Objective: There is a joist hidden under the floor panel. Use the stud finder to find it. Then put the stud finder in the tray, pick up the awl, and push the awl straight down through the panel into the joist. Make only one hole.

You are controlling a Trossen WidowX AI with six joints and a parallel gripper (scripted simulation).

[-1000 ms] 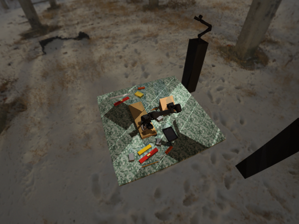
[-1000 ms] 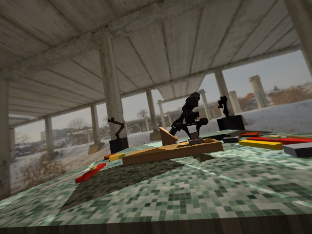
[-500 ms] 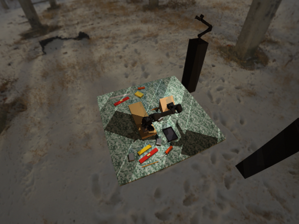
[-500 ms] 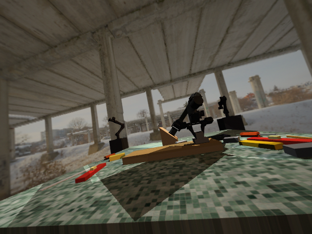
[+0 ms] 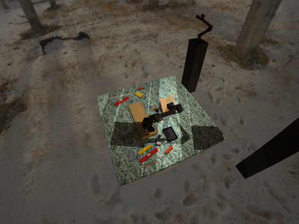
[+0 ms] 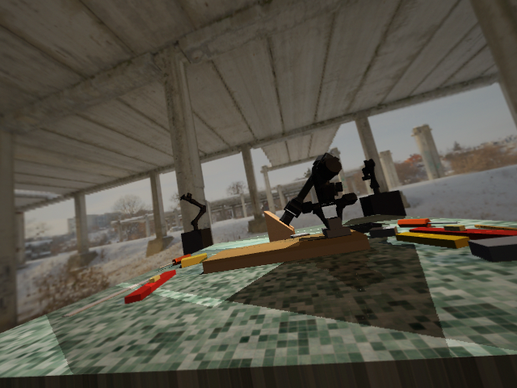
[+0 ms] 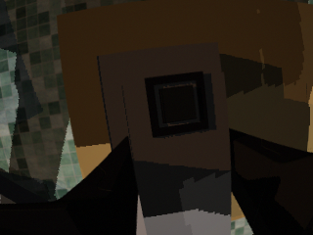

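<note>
The wooden floor panel lies on the patterned table. My gripper is shut on the grey stud finder. The stud finder is flat on the panel or very close above it, near the panel's end on the tray side. Its square display looks dark in the wrist view. The black tray is beside that end and looks empty. Two orange-handled tools with thin shafts lie apart, one near the front edge, one at the back; I cannot tell which is the awl.
Red levels, yellow blocks and a grey block lie around the panel. A small grey-and-black item is beside the tray. A tan wedge stands near the arm.
</note>
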